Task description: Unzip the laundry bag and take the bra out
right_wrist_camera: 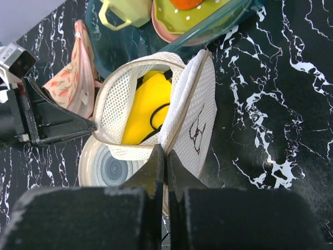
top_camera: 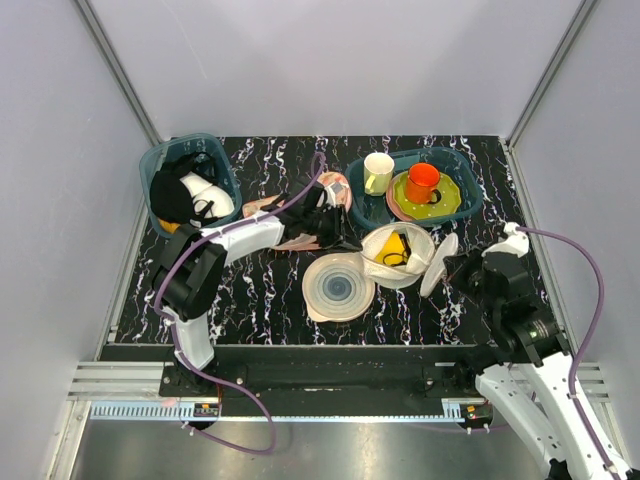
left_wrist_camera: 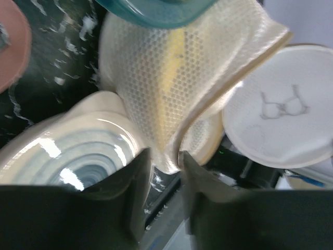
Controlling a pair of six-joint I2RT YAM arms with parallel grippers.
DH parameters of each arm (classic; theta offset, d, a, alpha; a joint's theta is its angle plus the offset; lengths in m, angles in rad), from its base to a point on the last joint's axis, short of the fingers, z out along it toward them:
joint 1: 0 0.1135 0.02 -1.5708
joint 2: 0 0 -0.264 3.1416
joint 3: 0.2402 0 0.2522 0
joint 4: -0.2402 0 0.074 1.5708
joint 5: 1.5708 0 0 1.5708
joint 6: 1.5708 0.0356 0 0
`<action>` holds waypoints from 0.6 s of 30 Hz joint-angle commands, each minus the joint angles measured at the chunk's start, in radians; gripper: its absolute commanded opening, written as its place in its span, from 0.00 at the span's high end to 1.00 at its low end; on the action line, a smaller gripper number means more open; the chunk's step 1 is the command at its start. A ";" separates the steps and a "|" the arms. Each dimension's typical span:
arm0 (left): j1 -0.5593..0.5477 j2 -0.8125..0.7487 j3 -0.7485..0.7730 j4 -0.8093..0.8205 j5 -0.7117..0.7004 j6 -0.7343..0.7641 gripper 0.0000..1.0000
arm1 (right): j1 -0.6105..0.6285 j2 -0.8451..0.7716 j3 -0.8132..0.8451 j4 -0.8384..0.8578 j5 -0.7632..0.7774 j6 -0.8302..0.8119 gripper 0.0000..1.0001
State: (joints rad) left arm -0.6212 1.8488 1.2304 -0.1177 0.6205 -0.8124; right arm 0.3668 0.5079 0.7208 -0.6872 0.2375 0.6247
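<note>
Two grippers flank the unzipped laundry bag (top_camera: 420,240), mid-table, with the yellow bra (right_wrist_camera: 148,101) inside. The right gripper (right_wrist_camera: 165,152) is clenched on the flap-side rim. The left gripper (left_wrist_camera: 165,156) has its jaws slightly parted round the opposite mesh rim, probably released. A ringed disc (top_camera: 338,288) touches the bag's left edge, and a teal bin (top_camera: 462,165) sits just behind. Open tabletop (top_camera: 400,315) lies on the near side.

Even overhead light; soft shadows (left wrist view blurry)

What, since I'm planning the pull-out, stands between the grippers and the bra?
Through the open mouth of the laundry bag, nothing visible covers the bra. Sideways, the bag's mesh wall separates it from the left gripper.
</note>
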 commanded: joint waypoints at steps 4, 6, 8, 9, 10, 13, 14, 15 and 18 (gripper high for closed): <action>-0.003 -0.134 0.131 -0.210 -0.269 0.119 0.13 | 0.006 0.014 0.052 -0.035 0.031 0.018 1.00; -0.026 -0.167 0.203 -0.351 -0.406 0.183 0.01 | 0.006 0.043 0.098 -0.093 0.033 0.027 1.00; -0.058 -0.187 0.296 -0.427 -0.462 0.226 0.01 | 0.006 0.082 0.173 -0.126 0.037 0.012 1.00; -0.074 -0.210 0.313 -0.434 -0.493 0.234 0.01 | 0.006 0.092 0.193 -0.149 0.039 -0.002 1.00; -0.089 -0.218 0.349 -0.438 -0.499 0.248 0.01 | 0.006 0.096 0.218 -0.150 0.036 -0.009 1.00; -0.133 -0.191 0.402 -0.419 -0.339 0.246 0.03 | 0.006 0.093 0.215 -0.120 0.028 -0.031 1.00; -0.147 -0.175 0.444 -0.419 -0.250 0.242 0.05 | 0.004 0.102 0.213 -0.115 0.028 -0.033 1.00; -0.159 -0.163 0.457 -0.416 -0.239 0.239 0.08 | 0.006 0.110 0.212 -0.112 0.028 -0.034 1.00; -0.209 -0.129 0.457 -0.349 -0.220 0.228 0.17 | 0.004 0.123 0.212 -0.106 0.020 -0.031 1.00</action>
State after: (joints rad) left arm -0.7868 1.6684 1.6726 -0.4923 0.3122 -0.5945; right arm 0.3668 0.6102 0.9085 -0.8101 0.2459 0.6132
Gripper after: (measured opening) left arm 0.897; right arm 0.012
